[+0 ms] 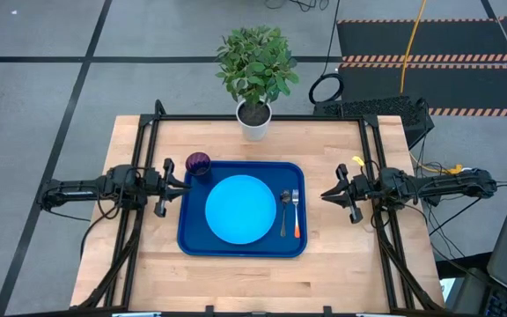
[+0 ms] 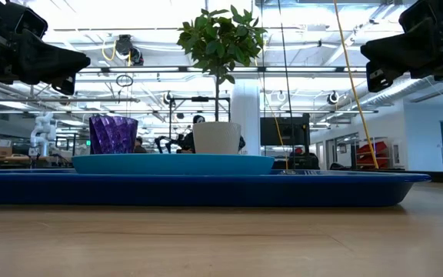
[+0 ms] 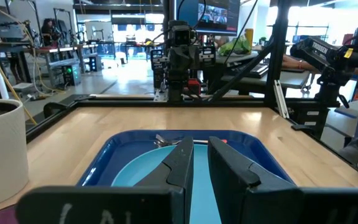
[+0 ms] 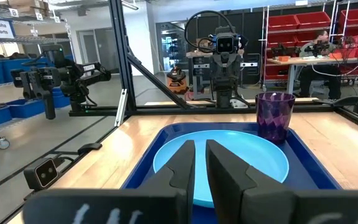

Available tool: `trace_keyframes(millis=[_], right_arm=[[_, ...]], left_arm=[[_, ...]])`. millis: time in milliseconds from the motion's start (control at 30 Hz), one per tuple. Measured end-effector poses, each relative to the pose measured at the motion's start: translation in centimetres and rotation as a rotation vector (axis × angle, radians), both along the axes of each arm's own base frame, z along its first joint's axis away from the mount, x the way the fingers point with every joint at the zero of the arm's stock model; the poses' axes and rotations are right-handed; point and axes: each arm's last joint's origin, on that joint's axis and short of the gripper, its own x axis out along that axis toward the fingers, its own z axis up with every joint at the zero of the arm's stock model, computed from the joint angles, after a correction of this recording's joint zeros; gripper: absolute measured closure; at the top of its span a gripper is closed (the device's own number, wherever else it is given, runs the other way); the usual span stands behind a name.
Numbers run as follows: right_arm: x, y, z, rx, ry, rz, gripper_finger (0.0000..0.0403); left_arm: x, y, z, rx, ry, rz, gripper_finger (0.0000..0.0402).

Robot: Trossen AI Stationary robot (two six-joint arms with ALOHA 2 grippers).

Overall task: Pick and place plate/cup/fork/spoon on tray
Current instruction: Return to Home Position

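The dark blue tray (image 1: 192,242) lies at the table's middle. On it rest the light-blue plate (image 1: 240,209), the purple cup (image 1: 199,164) upright at the tray's far left corner, and the spoon (image 1: 284,211) and the orange-handled fork (image 1: 296,211) side by side right of the plate. My left gripper (image 1: 186,186) hovers shut and empty at the tray's left edge, near the cup. My right gripper (image 1: 325,195) hovers shut and empty just right of the tray. Both stand well above the table in the low view, left (image 2: 83,60) and right (image 2: 366,52).
A white pot with a green plant (image 1: 254,119) stands at the table's far edge, behind the tray. Bare wood shows along the near edge and on both sides of the tray. Black frame rails run along the table's left, right and far sides.
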Motion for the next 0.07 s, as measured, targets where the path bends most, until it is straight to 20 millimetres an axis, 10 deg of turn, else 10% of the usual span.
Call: trace_keyframes(millis=[67], right_arm=[[0.00, 0.00, 0.00, 0.000, 0.000, 0.000, 0.0369]], left_arm=[[0.00, 0.00, 0.00, 0.000, 0.000, 0.000, 0.0350]])
